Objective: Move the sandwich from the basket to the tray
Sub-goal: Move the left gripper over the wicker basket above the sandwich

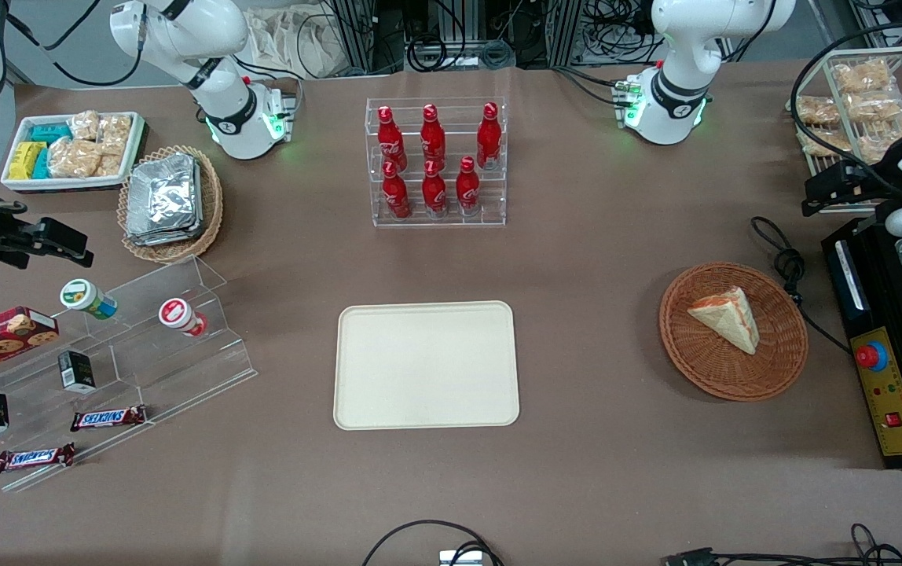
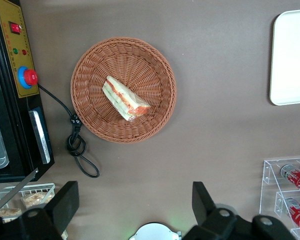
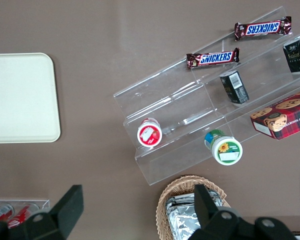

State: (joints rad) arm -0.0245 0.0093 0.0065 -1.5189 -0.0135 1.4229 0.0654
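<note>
I am hanging my gripper [image 2: 132, 200] high above the table with its two dark fingers [image 2: 65, 202] spread wide and gripping nothing, looking down on the basket [image 2: 90, 107] that is sitting toward my end of the table. The sandwich [image 2: 124, 98] is lying in the middle of that basket, a pale triangular wedge in clear wrap, its cut edge showing orange-red and green filling. The tray [image 1: 426, 365] is waiting mid-table, well apart from the basket and holding nothing.

The step in hand, as I judge it, is the approach. I am thinking the best grasp is straight down over the wedge's middle, with my fingers turned so that they are closing across the two flat bread faces, not along its length. The wrap is looking slick and the bread soft, so a gentle squeeze is probably safer than a hard one. The basket is round, shallow and woven from reddish-brown wicker; its ribbed floor could be catching a fingertip, so I would be stopping short of it. The tray is smooth, cream-coloured, round-cornered and low-rimmed.
</note>
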